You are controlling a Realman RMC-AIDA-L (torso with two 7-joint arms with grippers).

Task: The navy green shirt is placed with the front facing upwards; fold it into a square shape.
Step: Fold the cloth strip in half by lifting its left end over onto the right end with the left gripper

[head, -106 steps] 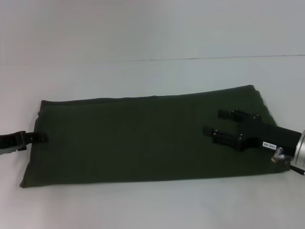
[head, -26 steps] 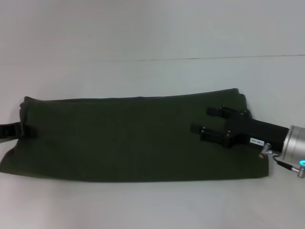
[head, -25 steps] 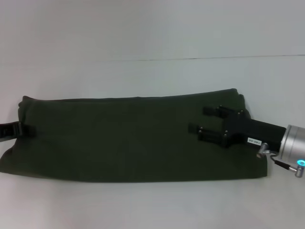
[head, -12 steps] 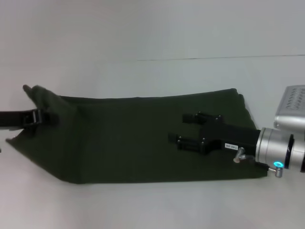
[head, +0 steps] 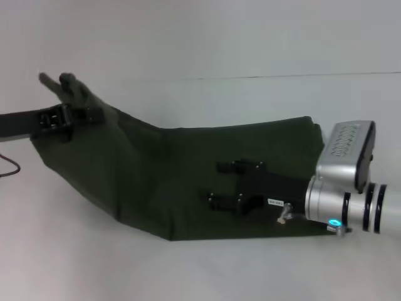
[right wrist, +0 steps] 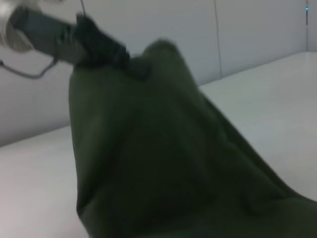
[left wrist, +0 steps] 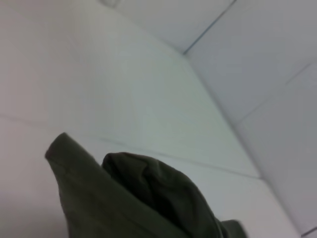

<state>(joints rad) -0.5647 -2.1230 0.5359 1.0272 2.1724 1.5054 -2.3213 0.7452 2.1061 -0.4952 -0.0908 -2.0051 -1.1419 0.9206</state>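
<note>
Shirt first: dark olive-green cotton shirt (head: 188, 182), already a long plain-backed band, lies w/ its long axis running left–right across the white table (head: 207, 276), nearer the front edge than the back. Its right part is flat on the table; its left end is off the surface, raised toward the back-left.

Left gripper (head: 62, 118) sits at that raised end, pinched closed on the shirt's left edge, w/ a small tuft of cloth sticking up past it. Right wrist view shows the same: left gripper (right wrist: 101, 42) at the top of a tented slope of fabric.

Right gripper (head: 225, 184) is over the shirt's right-centre, fingers spread apart and pointing left along the band, low over or pressing the cloth; contact can't be confirmed.

Judgement: next move prob. carries the lifted end rightward over the band, w/ the crease falling near the right gripper's fingertips, so left arm does the travel and right arm looks like the anchor.
</note>
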